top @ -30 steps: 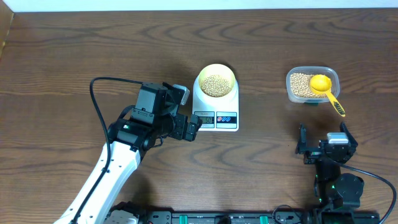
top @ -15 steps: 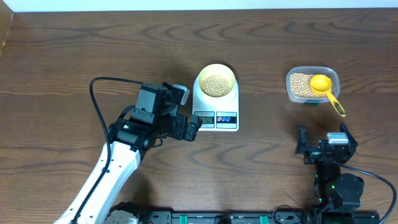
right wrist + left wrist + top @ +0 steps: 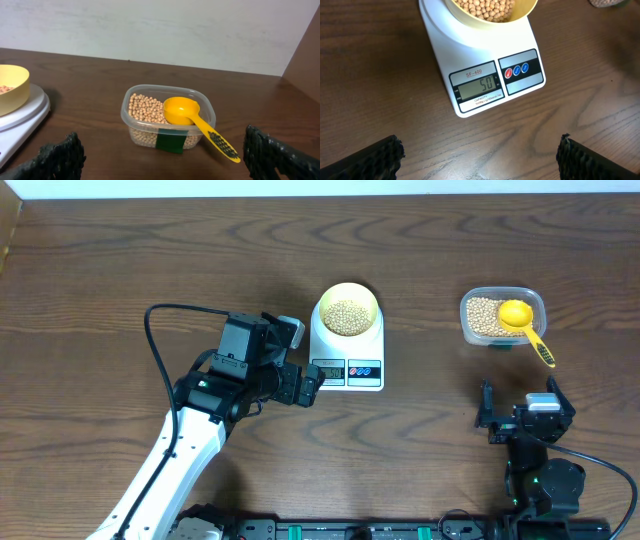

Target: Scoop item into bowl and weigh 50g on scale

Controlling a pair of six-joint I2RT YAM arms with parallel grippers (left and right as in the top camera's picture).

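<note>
The pale-yellow bowl (image 3: 347, 311) holds tan beans (image 3: 347, 316) and sits on the white scale (image 3: 348, 352). In the left wrist view the scale (image 3: 485, 70) reads 50 on its display, and the bowl (image 3: 492, 10) shows at the top edge. My left gripper (image 3: 308, 386) is open and empty, just left of the scale's front; its jaws (image 3: 479, 160) straddle bare table. My right gripper (image 3: 518, 420) is open and empty near the front right; in the right wrist view its jaws (image 3: 165, 157) face the bean tub, and the bowl (image 3: 11, 87) shows at the left.
A clear plastic tub (image 3: 502, 317) of beans stands at the right, with a yellow long-handled scoop (image 3: 522, 325) resting in it, handle over the front rim. It also shows in the right wrist view (image 3: 167, 120). A black cable (image 3: 160, 350) loops left of the left arm.
</note>
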